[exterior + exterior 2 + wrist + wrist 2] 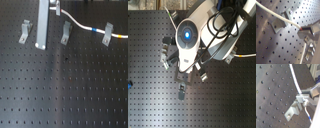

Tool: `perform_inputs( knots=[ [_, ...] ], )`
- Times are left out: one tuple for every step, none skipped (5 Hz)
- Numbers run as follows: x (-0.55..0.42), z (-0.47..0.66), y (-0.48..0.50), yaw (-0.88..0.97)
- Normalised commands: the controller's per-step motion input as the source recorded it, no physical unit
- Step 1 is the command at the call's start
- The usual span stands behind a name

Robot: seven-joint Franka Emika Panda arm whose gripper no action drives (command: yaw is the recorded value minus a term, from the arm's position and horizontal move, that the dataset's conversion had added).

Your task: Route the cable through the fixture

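The white cable [80,23] runs from my gripper [56,10] down to the first exterior view's right. Its blue band [95,30] comes first, then the right metal clip [107,35], then the yellow band [121,36]. I cannot tell whether it sits inside that clip. The gripper is shut on the cable partway along it, as both wrist views show: the cable [279,16] runs on past the fingers [306,29] on both sides, and likewise the cable [295,81] at the fingers [302,97]. A clip [280,23] lies just under the held stretch. It also shows in the second wrist view [293,110].
The black perforated board [65,90] carries two more clips, middle [66,33] and left [25,31]. A grey bar of my hand hangs above the board between them. In the second exterior view the arm [190,37] hides most clips; the yellow band [246,55] shows at the second exterior view's right.
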Motion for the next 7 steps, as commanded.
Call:
perform_inputs(
  knots=[
    [0.044, -0.13, 0.115, 0.77],
    [0.048, -0.13, 0.119, 0.79],
    [0.053, -0.12, 0.099, 0.81],
    [0.056, -0.1, 0.082, 0.82],
    [0.053, -0.08, 0.065, 0.83],
    [0.038, -0.05, 0.038, 0.84],
    [0.15, -0.02, 0.025, 0.16]
  ],
)
